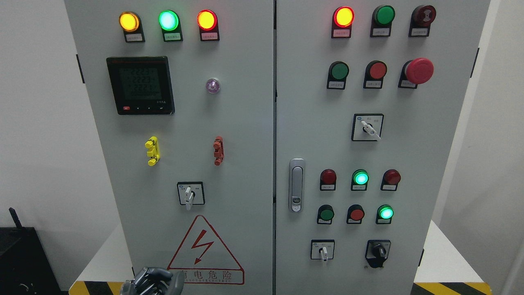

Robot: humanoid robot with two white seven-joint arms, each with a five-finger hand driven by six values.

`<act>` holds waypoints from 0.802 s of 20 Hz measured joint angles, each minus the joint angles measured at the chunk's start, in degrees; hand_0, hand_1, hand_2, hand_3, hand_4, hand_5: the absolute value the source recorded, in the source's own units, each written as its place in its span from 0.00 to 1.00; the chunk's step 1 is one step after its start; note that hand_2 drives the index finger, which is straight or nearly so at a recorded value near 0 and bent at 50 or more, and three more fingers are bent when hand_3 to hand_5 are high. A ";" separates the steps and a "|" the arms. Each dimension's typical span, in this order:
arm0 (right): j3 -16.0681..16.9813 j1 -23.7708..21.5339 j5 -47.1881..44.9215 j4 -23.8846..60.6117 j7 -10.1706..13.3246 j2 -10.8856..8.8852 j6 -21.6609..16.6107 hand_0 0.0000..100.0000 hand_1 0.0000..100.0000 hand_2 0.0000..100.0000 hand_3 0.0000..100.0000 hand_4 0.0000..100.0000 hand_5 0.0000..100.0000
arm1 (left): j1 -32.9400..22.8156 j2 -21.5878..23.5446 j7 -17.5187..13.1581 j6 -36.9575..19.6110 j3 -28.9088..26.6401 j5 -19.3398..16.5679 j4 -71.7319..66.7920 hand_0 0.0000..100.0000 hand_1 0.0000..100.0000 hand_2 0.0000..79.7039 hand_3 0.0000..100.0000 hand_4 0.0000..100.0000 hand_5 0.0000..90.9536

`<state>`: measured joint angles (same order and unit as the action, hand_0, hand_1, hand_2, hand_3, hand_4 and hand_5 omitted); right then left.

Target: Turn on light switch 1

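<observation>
The left hand (153, 280) sits low at the near edge, fingers curled on nothing, well below the cabinet's controls. Reaching is only starting. Which control is light switch 1 I cannot tell; next it must rise to it.

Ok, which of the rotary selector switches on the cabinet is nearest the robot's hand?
The white-handled selector switch on the left door, just above the lightning warning triangle. The left hand sits right below it; the other three selectors are on the right door.

Only the left hand (153, 280) showed at the bottom edge: dark grey and black, glossy, with segmented metallic fingers (157, 273) catching pale highlights along their knuckle joints.
</observation>
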<state>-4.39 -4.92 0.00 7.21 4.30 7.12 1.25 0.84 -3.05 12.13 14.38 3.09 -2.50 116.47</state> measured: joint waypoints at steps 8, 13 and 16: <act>0.00 0.00 0.00 0.00 0.00 0.00 0.00 0.00 0.00 0.00 0.00 0.00 0.00 | 4.97 -1.68 2.34 6.77 1.70 -2.24 -0.05 0.00 0.63 0.72 0.74 0.83 0.89; 0.00 0.00 0.00 0.00 0.00 0.00 0.00 0.00 0.00 0.00 0.00 0.00 0.00 | 7.57 -2.30 4.18 9.23 2.24 -2.73 -0.17 0.00 0.65 0.72 0.74 0.84 0.91; 0.00 0.00 0.00 0.00 0.00 0.00 0.00 0.00 0.00 0.00 0.00 0.00 0.00 | 9.24 -2.57 4.53 10.59 2.37 -2.94 -0.33 0.00 0.65 0.72 0.74 0.84 0.91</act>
<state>-4.39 -4.92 0.00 7.21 4.30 7.12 1.25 10.08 -5.62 16.66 24.97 5.46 -5.43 116.14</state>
